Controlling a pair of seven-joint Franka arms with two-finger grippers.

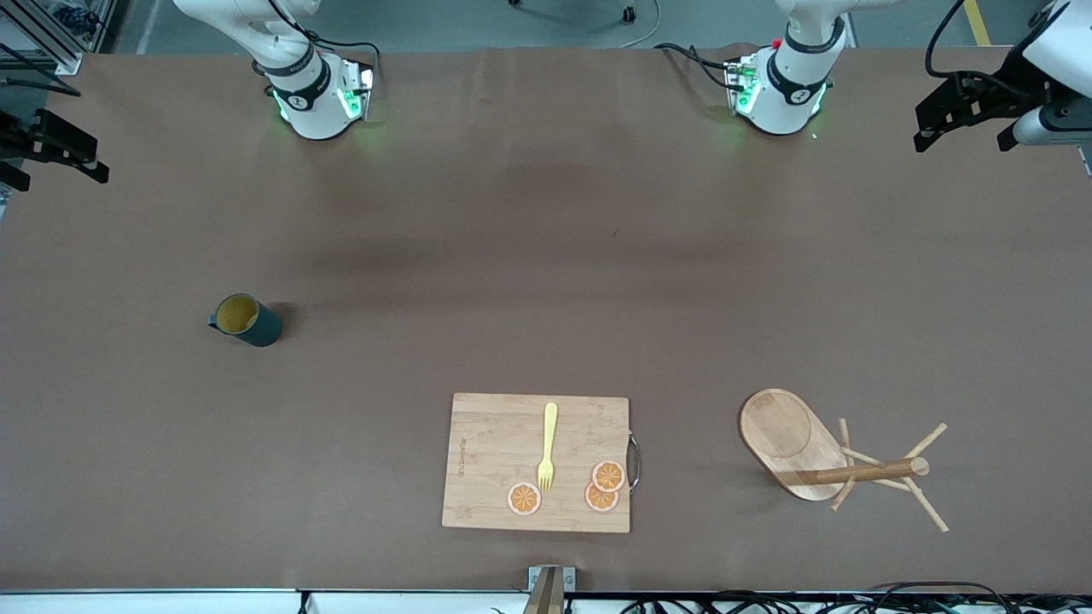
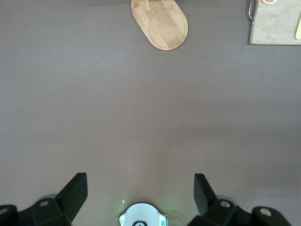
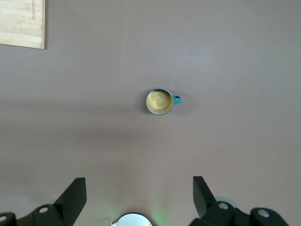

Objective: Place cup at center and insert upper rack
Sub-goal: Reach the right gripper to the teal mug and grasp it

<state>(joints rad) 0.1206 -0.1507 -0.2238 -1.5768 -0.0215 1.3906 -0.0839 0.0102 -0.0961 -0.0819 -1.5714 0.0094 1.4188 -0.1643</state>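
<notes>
Bamboo marks the landmark in the front view: the cutting board [image 1: 536,462], carrying a yellow fork [image 1: 548,446] and three orange slices [image 1: 601,487]. The cup [image 1: 246,320] is seen upright, well apart from the board toward the right arm's end. The upper rack [image 1: 840,462] stands upright beside the board toward the left arm's end.

From the left wrist, the left gripper [image 2: 141,193] is held wide apart above bare table, waiting.

From the right wrist, the right gripper [image 3: 139,194] is likewise spread, empty, waiting.
</notes>
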